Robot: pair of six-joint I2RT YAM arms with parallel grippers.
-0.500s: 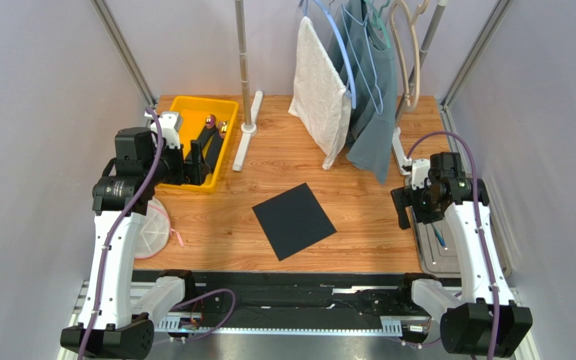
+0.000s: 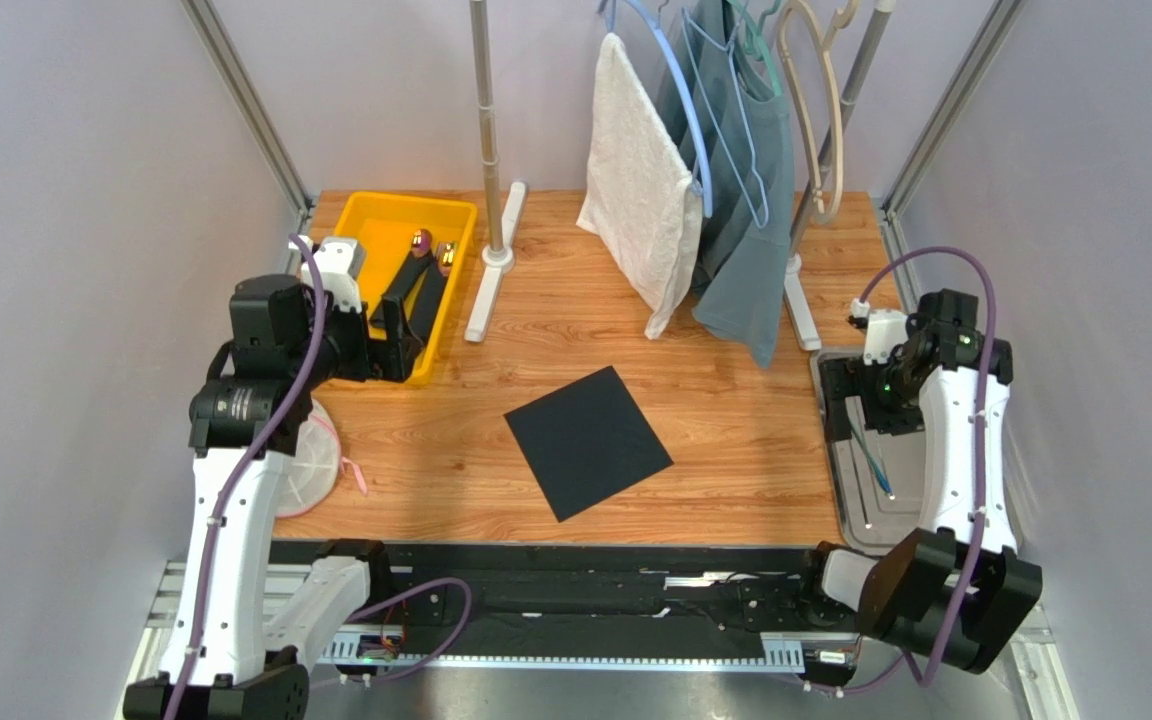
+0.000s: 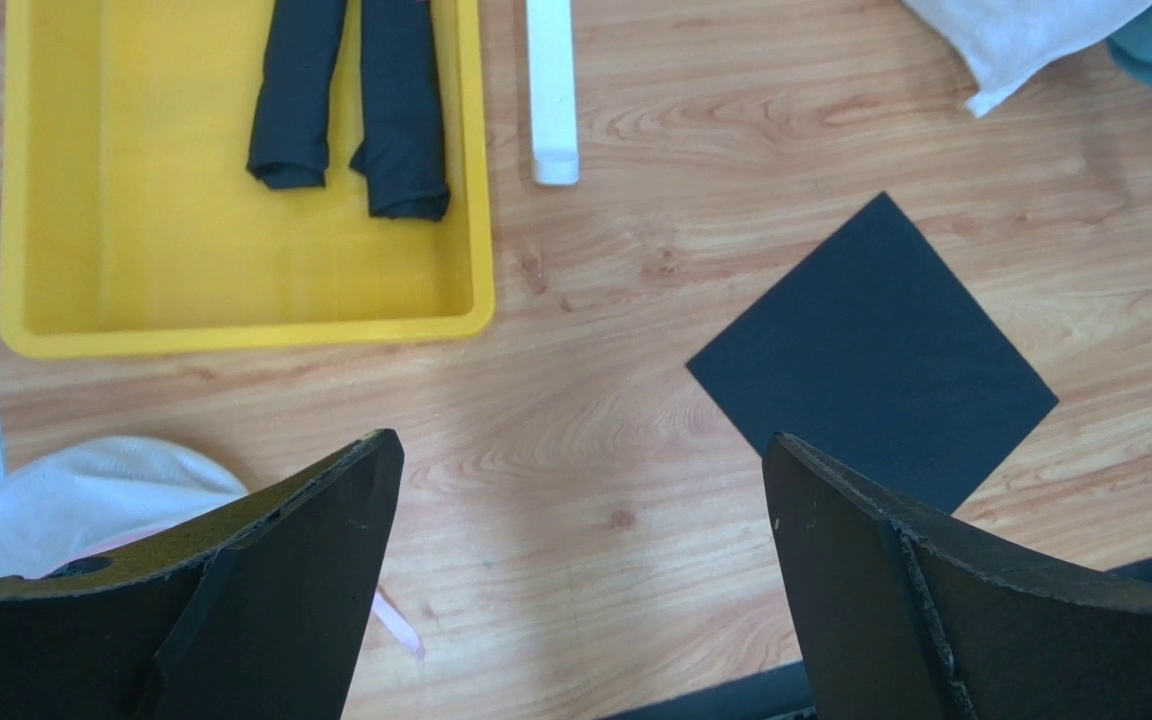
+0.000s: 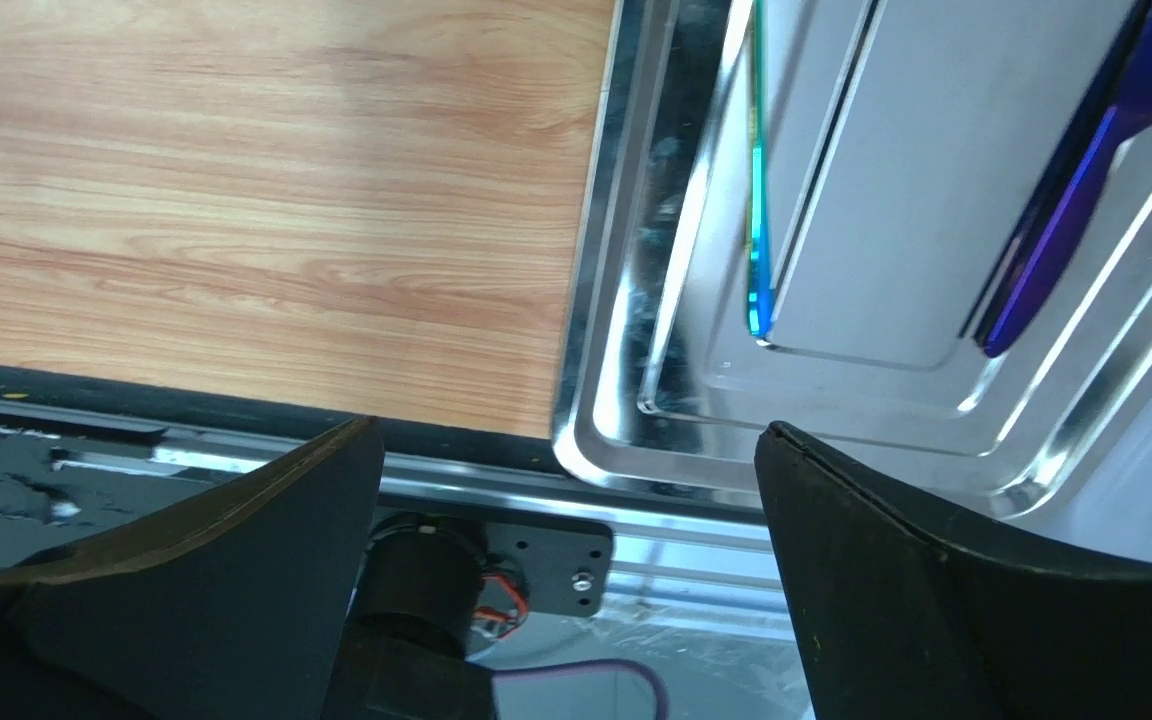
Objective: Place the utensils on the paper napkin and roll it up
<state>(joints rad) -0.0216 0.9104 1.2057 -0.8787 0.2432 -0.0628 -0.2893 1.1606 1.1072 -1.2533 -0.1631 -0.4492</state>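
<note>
- Over the last half second the right gripper (image 4: 567, 438) has swung away from the paper napkin (image 2: 587, 441). It has gone from the napkin-side rim of the metal tray (image 2: 833, 450) to a spot further over the tray. We read this as lining up for a first pick.
- The left gripper (image 3: 579, 444) has barely shifted. It hangs over bare wood well to the napkin's left, just short of the yellow bin (image 3: 117, 225).
- Both sets of jaws stand wide apart, with nothing between them.
- The napkin lies flat and bare, turned like a diamond, in the same place as before. No utensil has reached it, and we judge the rolling is a long way off.
- The utensils wait in the tray, well to the right of the napkin. We see a blue utensil (image 4: 1066, 195) and a thin teal-edged piece (image 4: 757, 180), which shows edge-on.
- The right wrist view cuts both pieces off at its top edge. We cannot tell heads from handles, or say what kind of cutlery each is.
- From overhead, the right arm covers much of the tray. Only a thin blue sliver shows there.
- In the bin, to the napkin's far left, lie two dark rolls (image 3: 354, 105). The left wrist view cuts off their far ends. The overhead view shows small shiny ends sticking out of them, too small for us to name.
</note>
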